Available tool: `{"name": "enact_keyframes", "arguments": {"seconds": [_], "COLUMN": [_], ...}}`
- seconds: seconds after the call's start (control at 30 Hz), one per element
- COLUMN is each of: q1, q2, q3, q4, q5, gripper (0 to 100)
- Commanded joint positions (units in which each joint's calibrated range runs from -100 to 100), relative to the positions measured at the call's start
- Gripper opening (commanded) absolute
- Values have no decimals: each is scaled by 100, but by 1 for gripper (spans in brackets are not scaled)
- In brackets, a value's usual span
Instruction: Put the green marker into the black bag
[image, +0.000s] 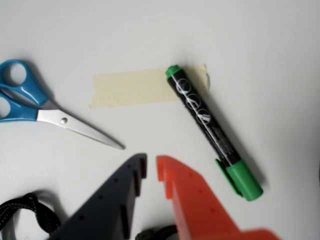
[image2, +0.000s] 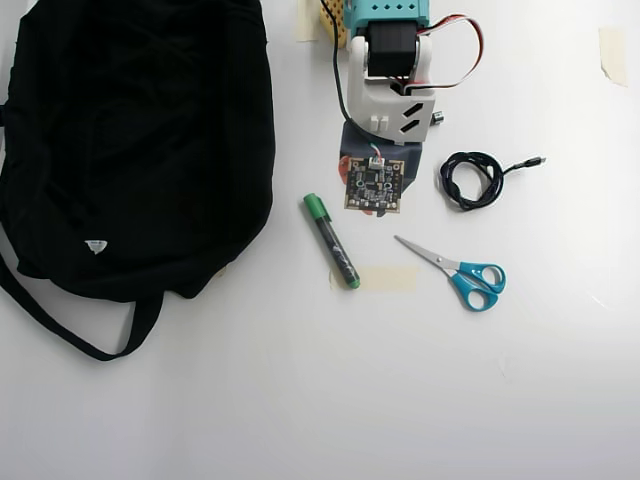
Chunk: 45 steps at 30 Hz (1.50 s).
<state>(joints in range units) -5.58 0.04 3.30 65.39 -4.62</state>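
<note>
The dark-barrelled green marker (image: 214, 132) lies on the white worktop (image2: 300, 400), its small end on beige tape (image: 135, 88) (blue-handled scissors (image: 45, 105) nearby); the pincer (image: 151, 167) hovers slightly open, empty.

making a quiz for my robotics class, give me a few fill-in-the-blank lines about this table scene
1. The cap of the marker is ____ in colour.
2. The small end of the marker lies on a strip of ____ stuck to the table.
3. In the overhead view, the black bag lies to the ____ of the marker.
4. The handles of the scissors are ____.

Missing words: green; tape; left; blue
</note>
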Motion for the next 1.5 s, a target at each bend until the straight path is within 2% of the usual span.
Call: {"name": "enact_keyframes", "arguments": {"seconds": [0.0,1.47], "q1": [-47,-18], "q2": [-170,-79], "q3": [-276,-177], "q4": [24,33], "q5": [21,32], "gripper": [3,3]}}
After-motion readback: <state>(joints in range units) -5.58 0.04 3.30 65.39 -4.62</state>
